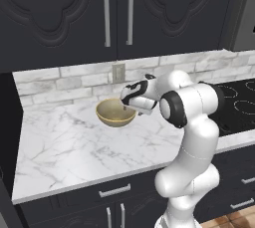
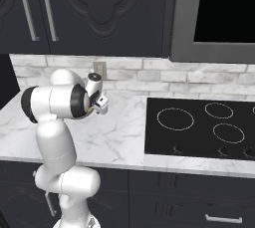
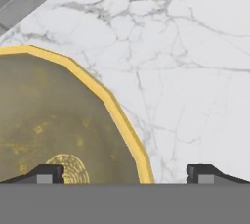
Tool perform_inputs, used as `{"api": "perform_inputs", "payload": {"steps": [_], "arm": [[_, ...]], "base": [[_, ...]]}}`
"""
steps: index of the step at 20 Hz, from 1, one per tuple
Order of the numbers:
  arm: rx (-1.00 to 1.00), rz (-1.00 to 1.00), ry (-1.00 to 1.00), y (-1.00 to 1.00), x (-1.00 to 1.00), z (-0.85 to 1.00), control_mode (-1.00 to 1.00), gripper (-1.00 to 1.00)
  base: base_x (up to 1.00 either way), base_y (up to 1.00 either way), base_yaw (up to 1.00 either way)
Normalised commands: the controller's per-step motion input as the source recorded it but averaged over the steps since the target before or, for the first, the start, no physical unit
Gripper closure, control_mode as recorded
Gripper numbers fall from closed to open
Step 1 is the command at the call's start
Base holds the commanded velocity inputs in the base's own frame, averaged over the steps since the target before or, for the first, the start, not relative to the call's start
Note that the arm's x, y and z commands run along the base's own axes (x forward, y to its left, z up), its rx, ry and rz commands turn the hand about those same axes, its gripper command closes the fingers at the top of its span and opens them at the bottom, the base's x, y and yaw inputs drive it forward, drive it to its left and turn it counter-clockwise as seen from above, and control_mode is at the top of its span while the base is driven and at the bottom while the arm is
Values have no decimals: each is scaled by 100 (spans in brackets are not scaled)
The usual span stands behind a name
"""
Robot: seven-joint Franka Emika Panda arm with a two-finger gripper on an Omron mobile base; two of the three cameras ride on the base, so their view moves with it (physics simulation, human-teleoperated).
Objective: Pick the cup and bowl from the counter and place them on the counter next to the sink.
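The bowl [image 1: 115,113] sat upright on the white marble surface [image 1: 64,147], close to the tiled back wall and to the left of the black cooktop [image 2: 199,127]. The gripper [image 3: 125,171] hung just above the bowl's right rim, released, its jaws spread wide and holding nothing. In the hand view one fingertip [image 3: 48,174] stood over the bowl's olive inside and the other over bare marble, with the yellow rim passing between them. A wall outlet [image 1: 118,72] sat on the tiles behind the bowl.
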Motion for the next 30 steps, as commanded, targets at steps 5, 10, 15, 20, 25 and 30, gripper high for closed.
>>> {"api": "perform_inputs", "payload": {"steps": [5,10,15,20,25,30], "arm": [[0,0,0,0,2,-20,-100,-100],[0,0,0,3,0,-5,-100,-100],[0,0,0,0,0,0,-100,-100],[0,0,0,0,0,0,-100,100],[0,0,0,1,0,0,-100,100],[0,0,0,0,0,0,-100,100]], "base": [[0,0,0],[0,0,0],[0,0,0],[0,0,0],[0,0,0],[0,0,0]]}}
